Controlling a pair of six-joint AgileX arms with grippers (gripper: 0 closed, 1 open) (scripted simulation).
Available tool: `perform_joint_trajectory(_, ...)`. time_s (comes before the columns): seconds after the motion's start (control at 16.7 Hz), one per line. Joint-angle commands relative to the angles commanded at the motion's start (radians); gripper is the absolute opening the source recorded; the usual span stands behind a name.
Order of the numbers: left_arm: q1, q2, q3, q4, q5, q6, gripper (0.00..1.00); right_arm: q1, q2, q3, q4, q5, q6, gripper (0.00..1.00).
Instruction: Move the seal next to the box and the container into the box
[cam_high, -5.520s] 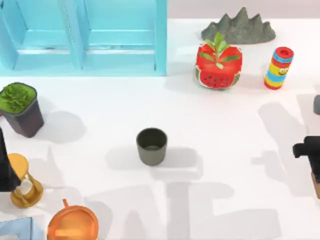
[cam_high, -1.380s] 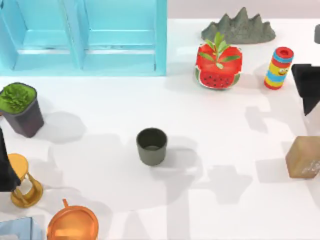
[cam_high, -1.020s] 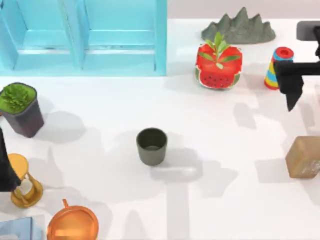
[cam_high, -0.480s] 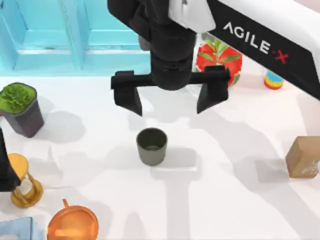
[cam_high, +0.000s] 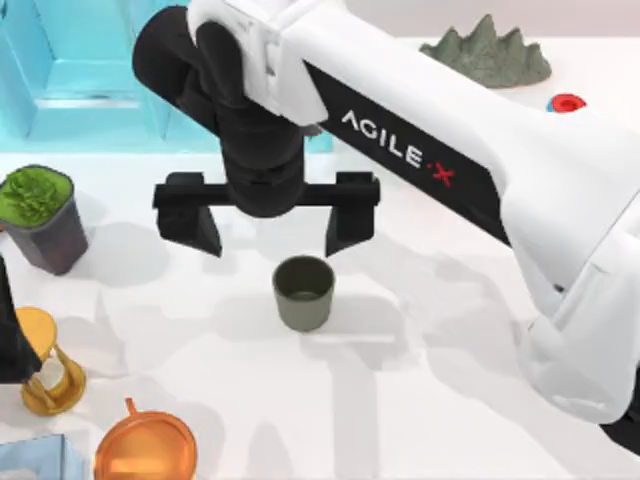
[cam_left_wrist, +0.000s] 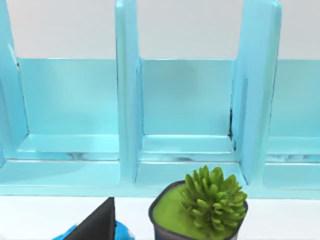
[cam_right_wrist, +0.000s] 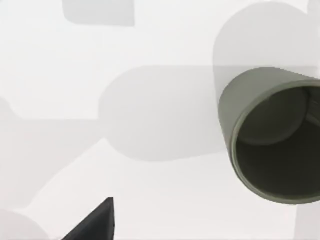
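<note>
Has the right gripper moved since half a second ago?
Yes. The right gripper has shifted toward the top view's left and lower, closer to the dark grey-green cup, fingers open.

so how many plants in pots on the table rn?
1 visible: the potted plant at the top view's left edge, in front of the blue box. The right arm may hide others.

Matt grey-green container (cam_high: 303, 292), glossy orange vessel (cam_high: 146, 447), smooth white table (cam_high: 430, 420)
</note>
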Motion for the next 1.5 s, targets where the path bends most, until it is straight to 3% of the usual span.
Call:
perform_joint_trajectory(0.3, 0.000, 0.000, 0.000, 0.000, 0.000, 0.000, 1.00, -0.004, -0.003, -0.020, 0.017, -0.001, -0.003, 1.00)
perform_joint_trajectory(0.78, 0.000, 0.000, 0.000, 0.000, 0.000, 0.000, 1.00, -0.010, -0.029, -0.349, 0.318, -0.001, -0.010, 1.00)
perform_joint_trajectory(1.08, 0.000, 0.000, 0.000, 0.000, 0.000, 0.000, 1.00, -0.011, -0.032, -0.379, 0.347, -0.001, -0.011, 1.00)
perform_joint_trajectory(1.5, 0.000, 0.000, 0.000, 0.000, 0.000, 0.000, 1.00, -0.011, -0.032, -0.379, 0.347, -0.001, -0.011, 0.47)
